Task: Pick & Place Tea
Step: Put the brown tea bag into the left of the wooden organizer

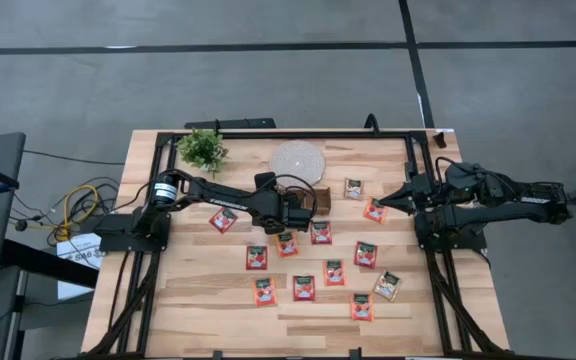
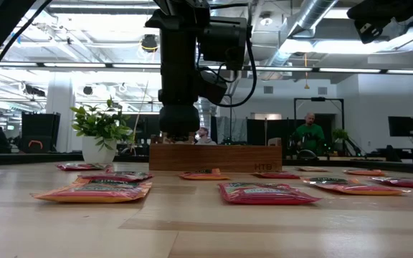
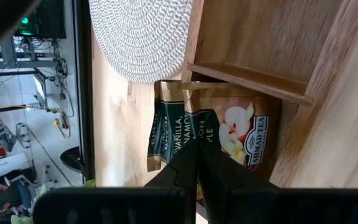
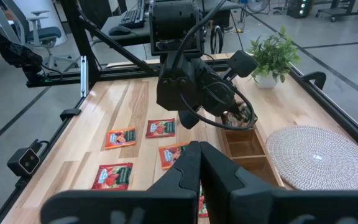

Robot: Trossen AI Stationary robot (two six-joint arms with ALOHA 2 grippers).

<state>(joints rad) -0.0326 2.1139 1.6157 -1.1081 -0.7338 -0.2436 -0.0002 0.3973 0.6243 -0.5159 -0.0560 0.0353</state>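
My left gripper [image 3: 197, 163] is over the brown wooden tray [image 1: 319, 197], shut on a brown tea sachet [image 3: 238, 130] with an apple picture and a dark green band. It hangs low above the tray's wall [image 2: 217, 158] in the low view. Several red-orange sachets [image 1: 303, 288] and a few pale ones [image 1: 386, 286] lie flat on the table. My right gripper [image 4: 197, 163] is shut and held high near the table's right edge, above a red sachet [image 1: 374, 210]. My left gripper pinches the sachet between its two fingers at the edge nearest the wrist [image 3: 199, 127], near the middle of that edge. The sachet looks bent, its green part [image 3: 166, 134] on one side of the fingers. It sits over a tray compartment [image 3: 253, 93], beside a divider; whether it rests there is unclear.
A round white woven disc [image 1: 297, 160] lies just beyond the tray, and a small potted plant [image 1: 203, 150] stands at the far left corner. A black frame runs along the table's edges. People and desks show in the room behind.
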